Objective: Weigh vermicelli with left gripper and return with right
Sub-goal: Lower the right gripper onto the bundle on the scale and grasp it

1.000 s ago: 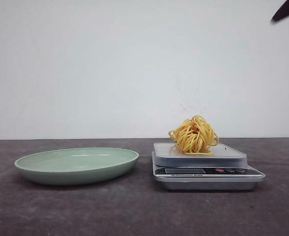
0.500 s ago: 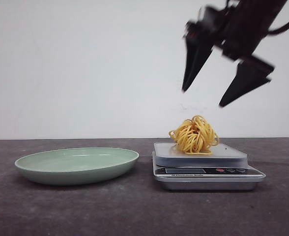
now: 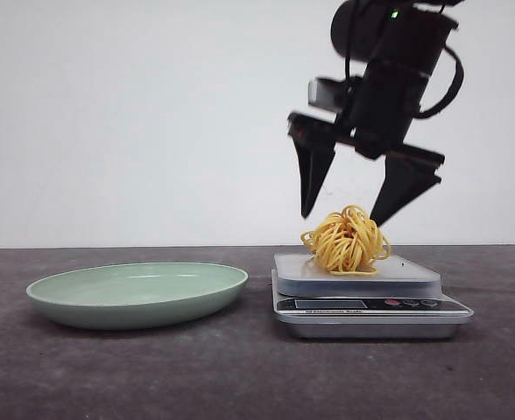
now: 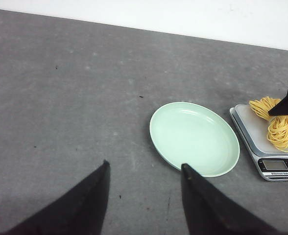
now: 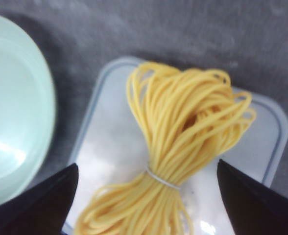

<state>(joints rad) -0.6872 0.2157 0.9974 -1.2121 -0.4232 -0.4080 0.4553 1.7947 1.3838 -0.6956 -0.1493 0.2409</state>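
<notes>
A tied bundle of yellow vermicelli (image 3: 345, 241) lies on the platform of a silver kitchen scale (image 3: 363, 306). My right gripper (image 3: 341, 219) hangs open just above it, one finger on each side of the bundle's top, touching nothing. In the right wrist view the vermicelli (image 5: 183, 127) lies between the spread fingers of the right gripper (image 5: 147, 164), with a thin white tie round its middle. My left gripper (image 4: 145, 164) is open and empty over bare table, well clear of the scale (image 4: 276, 166). It does not show in the front view.
A shallow pale-green plate (image 3: 135, 293) sits empty on the dark grey table to the left of the scale. The same plate (image 4: 194, 138) lies between my left gripper and the scale. A white wall stands behind the table.
My right gripper came down from the upper right and now hangs open right over the vermicelli. Vermicelli, scale and plate have not moved.
</notes>
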